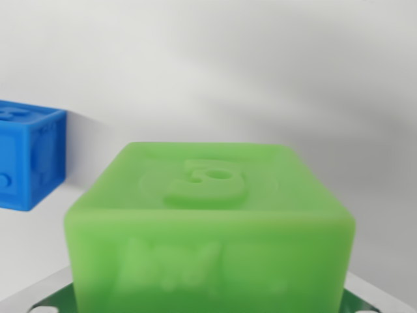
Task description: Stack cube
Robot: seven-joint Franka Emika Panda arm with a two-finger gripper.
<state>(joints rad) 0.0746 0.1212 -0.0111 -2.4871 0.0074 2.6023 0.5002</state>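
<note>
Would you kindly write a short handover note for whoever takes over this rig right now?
Gripper: the jaws are in the wrist view, closed on the green cube.
Things: green cube fills the lower frame, close to the camera, a raised figure on its top face. Blue cube sits apart at the wrist view's left, on the white surface.
Done: no stack yet.
Left: put one cube on the other.
</note>
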